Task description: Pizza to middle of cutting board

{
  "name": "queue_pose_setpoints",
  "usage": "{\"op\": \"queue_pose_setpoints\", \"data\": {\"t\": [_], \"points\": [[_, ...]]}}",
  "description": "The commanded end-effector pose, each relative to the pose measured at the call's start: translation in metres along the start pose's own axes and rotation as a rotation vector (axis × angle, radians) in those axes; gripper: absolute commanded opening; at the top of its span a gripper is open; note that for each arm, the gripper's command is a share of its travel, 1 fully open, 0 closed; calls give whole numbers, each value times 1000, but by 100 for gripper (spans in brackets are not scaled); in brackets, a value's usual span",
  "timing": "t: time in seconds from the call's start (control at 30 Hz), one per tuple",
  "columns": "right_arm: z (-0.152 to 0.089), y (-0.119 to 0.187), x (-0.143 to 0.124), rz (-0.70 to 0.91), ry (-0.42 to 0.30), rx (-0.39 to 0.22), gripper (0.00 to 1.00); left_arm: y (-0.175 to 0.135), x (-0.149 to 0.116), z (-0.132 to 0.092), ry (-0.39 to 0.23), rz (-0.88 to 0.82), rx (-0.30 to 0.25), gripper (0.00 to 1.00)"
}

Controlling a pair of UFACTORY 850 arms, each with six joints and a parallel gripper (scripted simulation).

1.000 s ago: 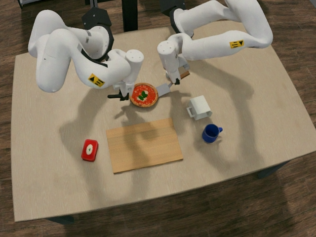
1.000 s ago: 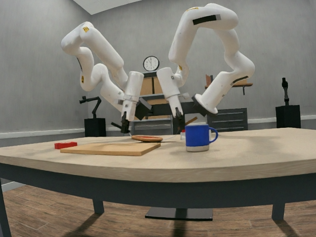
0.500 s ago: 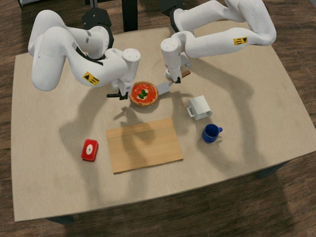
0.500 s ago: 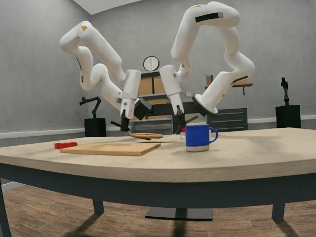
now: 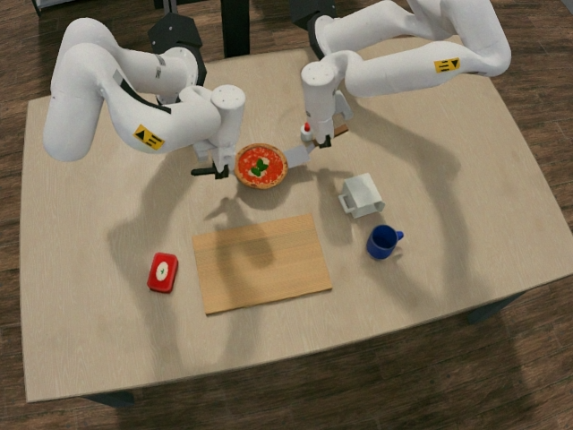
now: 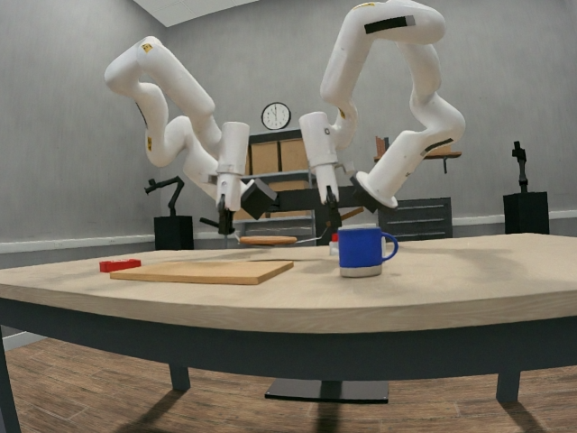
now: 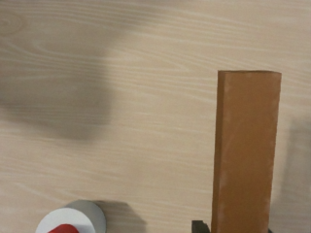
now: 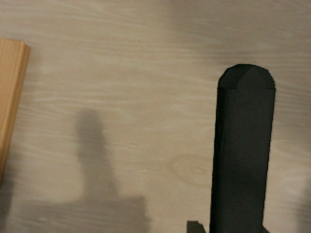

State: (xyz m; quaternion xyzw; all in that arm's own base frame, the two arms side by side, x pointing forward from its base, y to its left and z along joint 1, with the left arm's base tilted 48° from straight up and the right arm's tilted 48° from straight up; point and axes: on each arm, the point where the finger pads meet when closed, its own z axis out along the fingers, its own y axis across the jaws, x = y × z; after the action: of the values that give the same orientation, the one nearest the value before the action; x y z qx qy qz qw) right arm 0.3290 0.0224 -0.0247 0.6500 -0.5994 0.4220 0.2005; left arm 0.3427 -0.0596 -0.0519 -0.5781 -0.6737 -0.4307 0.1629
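The pizza (image 5: 273, 167) (image 6: 268, 240) is face up and about level, held above the table behind the cutting board (image 5: 295, 263) (image 6: 200, 272) (image 8: 9, 87). My left gripper (image 5: 325, 141) (image 6: 332, 222), at picture right, is shut on the brown-handled turner (image 5: 339, 131) (image 6: 352, 214) (image 7: 247, 150); its blade reaches the pizza's right edge. My right gripper (image 5: 222, 172) (image 6: 225, 225), at picture left, is shut on the black-handled turner (image 5: 201, 171) (image 6: 209, 222) (image 8: 243, 155); its blade reaches the pizza's left edge. The pizza hides how far each blade lies under it.
A red-capped white shaker (image 5: 305, 133) (image 6: 334, 246) (image 7: 94, 218) stands near the left gripper. A white mug (image 5: 362, 196) and a blue mug (image 5: 381, 245) (image 6: 360, 249) are right of the board. A red box (image 5: 162, 271) (image 6: 120, 265) lies left of it.
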Motion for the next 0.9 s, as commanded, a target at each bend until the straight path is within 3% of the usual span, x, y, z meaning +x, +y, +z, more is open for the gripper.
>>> {"op": "queue_pose_setpoints", "data": {"t": [0.0, 0.87], "points": [[-6, 0, 2, 0, -26, 1, 8, 0, 2, -6, -28, -1, -1, 8], [-32, 0, 13, 1, -150, 1, 8, 0, 12, -32, -158, 0, -1, 8]]}}
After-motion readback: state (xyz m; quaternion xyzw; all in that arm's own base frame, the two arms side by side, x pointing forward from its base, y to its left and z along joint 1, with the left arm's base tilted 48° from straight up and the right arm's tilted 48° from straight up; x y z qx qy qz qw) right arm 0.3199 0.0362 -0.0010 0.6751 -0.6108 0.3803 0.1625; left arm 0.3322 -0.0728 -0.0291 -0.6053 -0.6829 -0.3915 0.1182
